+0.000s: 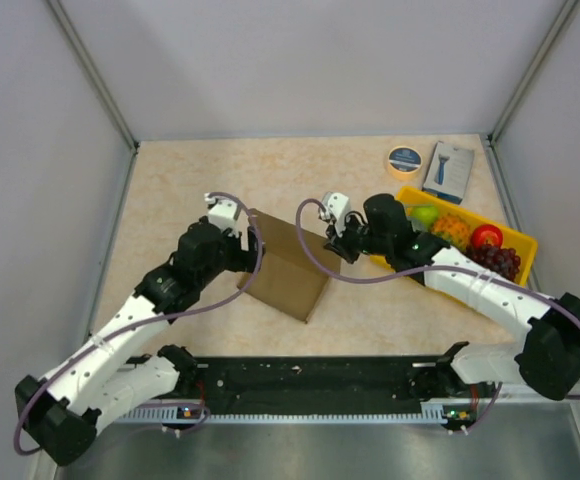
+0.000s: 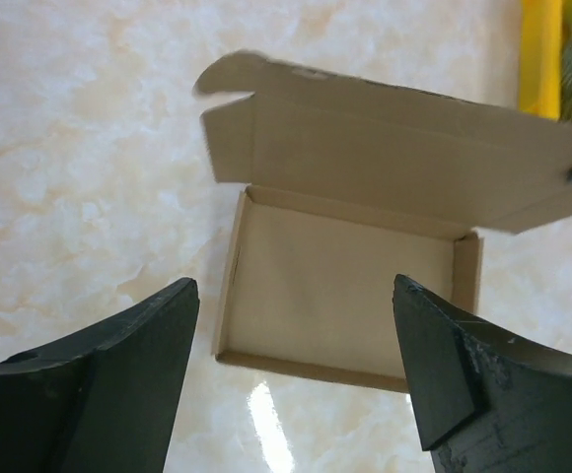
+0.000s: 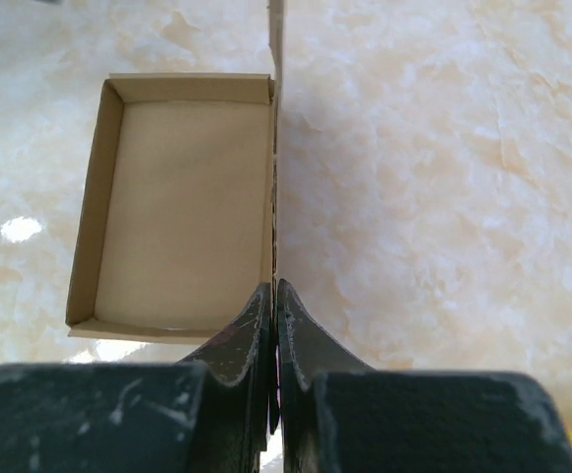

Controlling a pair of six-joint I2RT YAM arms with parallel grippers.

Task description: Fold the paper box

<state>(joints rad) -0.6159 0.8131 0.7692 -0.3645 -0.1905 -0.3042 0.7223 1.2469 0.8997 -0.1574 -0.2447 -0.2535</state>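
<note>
At the left of the desk (image 1: 185,175), the left arm (image 1: 120,335) is extended toward the middle. The left jaws are held wide apart just beside the left side of the paper box (image 1: 288,268). In the left wrist view the box is seen through the gap, apart from both fingers (image 2: 118,374).

The paper box is placed near the middle of the desk, between the two arms. Its shallow tray part lies flat on the desk, with four low walls folded up. The lid panel is raised along one long side and tilted over the tray. A small side flap is seen at one end of the lid.

From the right side, the right arm (image 1: 475,285) is extended to the box. The right jaws are closed tight on the edge of the raised lid, which is seen edge-on between them in the right wrist view.

Further right a yellow tray (image 1: 522,243) is placed, partly under the right arm. A green fruit (image 1: 425,213), a red fruit (image 1: 486,236) and dark grapes (image 1: 497,262) are kept in it. Behind it, near the far edge of the desk, a roll of tape (image 1: 405,158) and a small blue-and-white box (image 1: 448,170) are laid side by side.
</note>
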